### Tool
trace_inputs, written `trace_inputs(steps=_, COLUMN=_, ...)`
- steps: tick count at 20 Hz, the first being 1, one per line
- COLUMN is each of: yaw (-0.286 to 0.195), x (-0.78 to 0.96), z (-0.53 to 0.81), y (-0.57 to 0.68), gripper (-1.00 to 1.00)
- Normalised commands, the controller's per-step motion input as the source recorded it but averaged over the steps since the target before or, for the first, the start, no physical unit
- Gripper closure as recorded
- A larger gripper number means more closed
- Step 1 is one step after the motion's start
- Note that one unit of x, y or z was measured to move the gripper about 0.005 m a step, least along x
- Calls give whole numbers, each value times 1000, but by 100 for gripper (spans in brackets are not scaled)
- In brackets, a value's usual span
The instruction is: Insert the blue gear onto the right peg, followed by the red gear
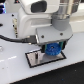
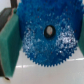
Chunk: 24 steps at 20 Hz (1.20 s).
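Exterior view: hand [image 1: 53, 50] sits low over the grey black-edged plate [image 1: 37, 59] on the white surface [image 1: 15, 70]. It is clamped on the blue gear [image 1: 52, 49], which hangs just above the plate, at the plate's end toward the exterior view's right. Can't tell if gear touches plate. Right peg hidden under the gear and hand. Red gear not visible in this view.

Wrist view: blue gear [image 2: 47, 34] fills the frame, green finger pads [image 2: 11, 40] pressing its rim from either side. Centre hole [image 2: 49, 32] looks dark; whether the peg is in it, can't tell.

Judgement: blue gear insertion in progress, not confirmed seated. Release, then the whole red gear step, are left.
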Motion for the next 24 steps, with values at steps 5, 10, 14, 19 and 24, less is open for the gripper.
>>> trace_inputs(steps=5, yaw=0, x=171, z=-114, y=24, gripper=100)
trace_inputs(steps=10, yaw=0, x=132, z=-110, y=31, gripper=100)
trace_inputs(steps=14, yaw=0, x=101, z=-90, y=36, gripper=100)
trace_inputs(steps=19, yaw=0, x=67, z=-54, y=44, gripper=100)
trace_inputs(steps=24, yaw=0, x=37, z=-8, y=73, gripper=100)
